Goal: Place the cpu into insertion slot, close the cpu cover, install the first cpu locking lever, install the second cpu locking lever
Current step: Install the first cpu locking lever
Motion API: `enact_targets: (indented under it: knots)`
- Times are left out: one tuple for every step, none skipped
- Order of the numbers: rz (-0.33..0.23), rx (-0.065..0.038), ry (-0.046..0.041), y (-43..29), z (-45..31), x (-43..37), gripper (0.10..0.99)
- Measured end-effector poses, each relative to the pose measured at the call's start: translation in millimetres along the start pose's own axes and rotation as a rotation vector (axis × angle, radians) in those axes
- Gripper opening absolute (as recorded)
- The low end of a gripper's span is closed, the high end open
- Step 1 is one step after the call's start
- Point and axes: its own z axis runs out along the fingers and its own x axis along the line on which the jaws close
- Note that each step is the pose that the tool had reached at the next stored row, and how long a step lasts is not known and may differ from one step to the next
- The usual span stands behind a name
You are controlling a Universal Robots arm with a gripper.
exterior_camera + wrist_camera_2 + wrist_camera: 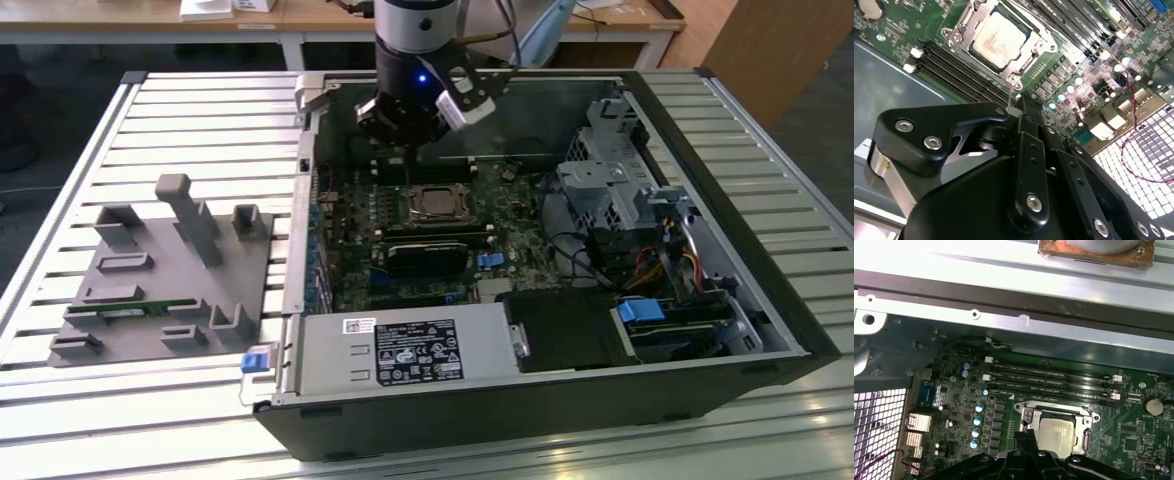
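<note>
Hovering in the upper middle of the exterior view, my claw (398, 150) hangs over the motherboard (400, 270) inside the open computer case (747, 330). Just below it in the frame, the cpu (438, 203) lies flat in its socket. A grey fixture tray (160, 270) sits on the slatted table (200, 100) at the exterior view's left, right beside the case.

In the second wrist view my fingers (1026, 130) are pressed together with no gap. The cpu (999, 40) has the cpu cover (965, 31) lying flat around it. A thin wire lever (1011, 95), which the exterior view shows only faintly, runs from the socket's corner to my fingertips; I cannot tell whether I pinch it.

In the first wrist view my claw (1029, 436) overlaps the socket's edge beside the cpu (1056, 432). The memory slots (1054, 377) and a perforated grille (879, 425) lie beyond.
</note>
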Motion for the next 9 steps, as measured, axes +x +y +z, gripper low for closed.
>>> enact_targets:
  knots:
    - [0.0, 0.0, -0.0001, 0.2, 0.3, 1.0, 0.114]
    - [0.001, 0.0, -0.0001, 0.6, 0.7, 1.8, 0.114]
    - [0.004, 0.0, -0.0004, 1.1, 1.1, 2.8, 0.114]
    - [0.01, 0.0, -0.001, 1.3, 1.3, 3.7, 0.114]
    - [0.018, 0.0, -0.0017, 1.5, 1.6, 4.3, 0.114]
    - [0.025, 0.0, -0.0023, 1.7, 1.9, 5.1, 0.114]
    - [0.028, 0.0, -0.0027, 1.9, 2.3, 6.0, 0.114]
    - [0.029, 0.0, -0.003, 2.1, 2.8, 6.8, 0.114]
    - [0.029, 0.0, -0.0029, 2.3, 3.3, 7.8, 0.114]
